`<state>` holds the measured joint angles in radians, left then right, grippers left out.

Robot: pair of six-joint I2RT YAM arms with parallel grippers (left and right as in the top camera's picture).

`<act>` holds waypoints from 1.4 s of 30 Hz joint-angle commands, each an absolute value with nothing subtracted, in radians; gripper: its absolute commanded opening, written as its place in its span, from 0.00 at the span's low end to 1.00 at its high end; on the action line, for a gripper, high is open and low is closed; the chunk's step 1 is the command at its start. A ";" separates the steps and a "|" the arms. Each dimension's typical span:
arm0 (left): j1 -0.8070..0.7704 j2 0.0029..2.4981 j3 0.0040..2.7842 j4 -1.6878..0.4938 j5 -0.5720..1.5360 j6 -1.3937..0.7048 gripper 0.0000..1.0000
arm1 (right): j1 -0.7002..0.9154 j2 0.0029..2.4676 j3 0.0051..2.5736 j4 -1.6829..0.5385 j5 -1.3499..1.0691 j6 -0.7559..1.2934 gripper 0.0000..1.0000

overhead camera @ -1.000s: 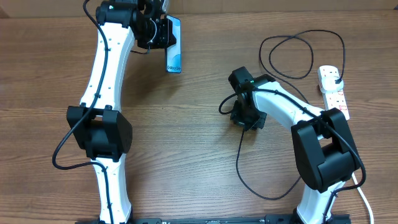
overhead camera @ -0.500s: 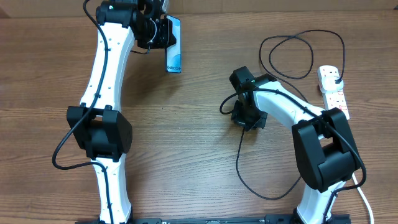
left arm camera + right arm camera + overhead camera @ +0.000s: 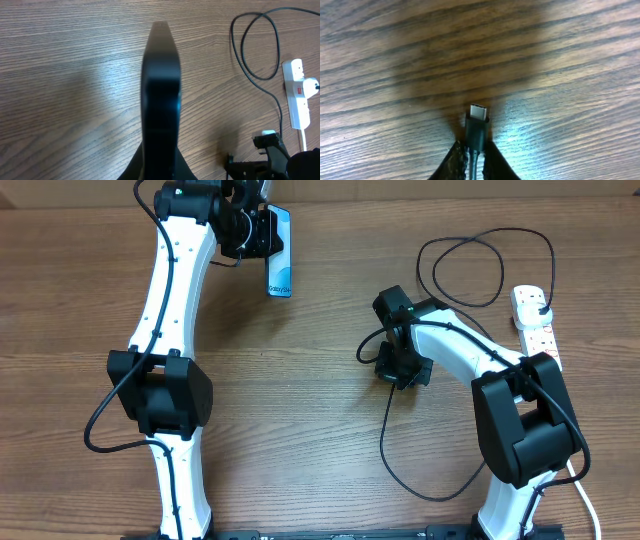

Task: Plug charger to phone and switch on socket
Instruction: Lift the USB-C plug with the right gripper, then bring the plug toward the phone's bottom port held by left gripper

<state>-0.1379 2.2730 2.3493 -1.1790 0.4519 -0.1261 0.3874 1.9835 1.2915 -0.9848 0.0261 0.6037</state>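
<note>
the right hand (image 3: 476,152) is seen clenched on the charger (image 3: 477,125) just behind its connector tip, which is pointed outward over bare tabletop (image 3: 330,470). the phone (image 3: 281,260) is gripped by the left hand (image 3: 255,232), well apart to the left and farther out, its long axis laid near-to-far. open wood is seen between them, and the socket (image 3: 535,320) is found near the right edge.

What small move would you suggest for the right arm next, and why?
Probably carry the connector tip of the thin black charger cable, pinched in the right claw, toward the flat blue-screened smartphone held by the left claw; the two are well apart.
</note>
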 commanded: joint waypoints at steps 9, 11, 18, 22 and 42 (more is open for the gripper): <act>-0.145 2.263 2.358 -1.174 0.471 -0.104 0.04 | 0.363 2.038 1.268 -0.968 0.064 0.601 0.04; -0.144 2.262 2.358 -1.174 0.471 -0.104 0.04 | 0.360 2.037 1.283 -0.973 0.041 0.593 0.04; -0.144 2.262 2.358 -1.148 0.572 -0.090 0.04 | 0.268 1.954 1.339 -0.955 -0.241 0.427 0.04; -0.140 2.263 2.358 -1.071 0.829 -0.048 0.04 | 0.221 1.864 1.339 -0.913 -0.503 0.278 0.04; -0.139 2.262 2.358 -0.912 1.303 -0.076 0.04 | 0.328 1.646 1.440 -0.839 -0.595 0.240 0.04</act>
<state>-0.1379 2.2742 2.3486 -0.9165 1.2278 -0.0704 0.2840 1.6752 1.3884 -0.8429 -0.6647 0.2310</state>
